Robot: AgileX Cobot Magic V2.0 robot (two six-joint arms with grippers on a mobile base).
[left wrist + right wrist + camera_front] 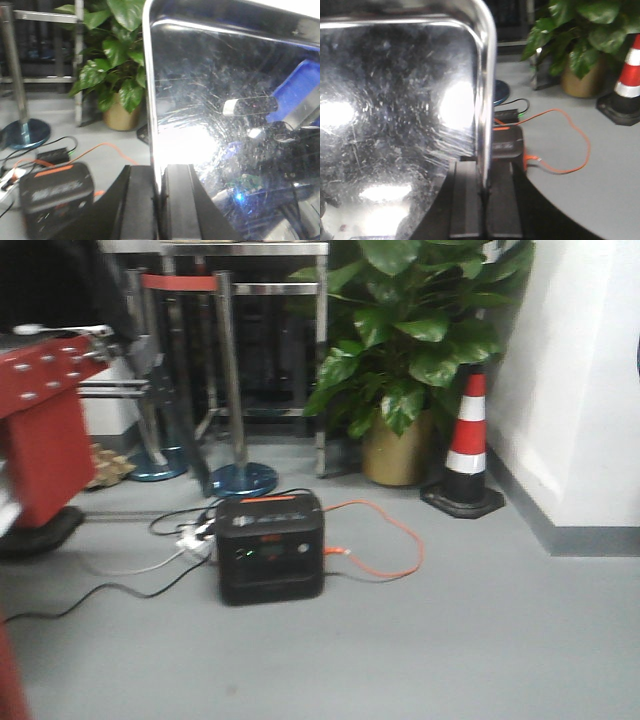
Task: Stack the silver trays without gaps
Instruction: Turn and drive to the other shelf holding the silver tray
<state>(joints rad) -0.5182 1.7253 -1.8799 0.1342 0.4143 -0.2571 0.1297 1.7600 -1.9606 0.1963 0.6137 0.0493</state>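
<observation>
A silver tray (220, 125) fills the right of the left wrist view, held up off the floor with its scratched mirror-like inside facing the camera. My left gripper (157, 200) is shut on its left rim. In the right wrist view the silver tray (395, 110) fills the left side, and my right gripper (484, 200) is shut on its right rim. Whether both grippers hold the same tray cannot be told. No tray or gripper shows in the front view.
A black power station (270, 547) with an orange cable (390, 540) sits on the grey floor. Behind it stand a potted plant (410, 360), a striped traffic cone (465, 445), stanchion posts (232, 380) and a red structure (40, 430) at left. A blue bin reflection (295, 95) shows in the tray.
</observation>
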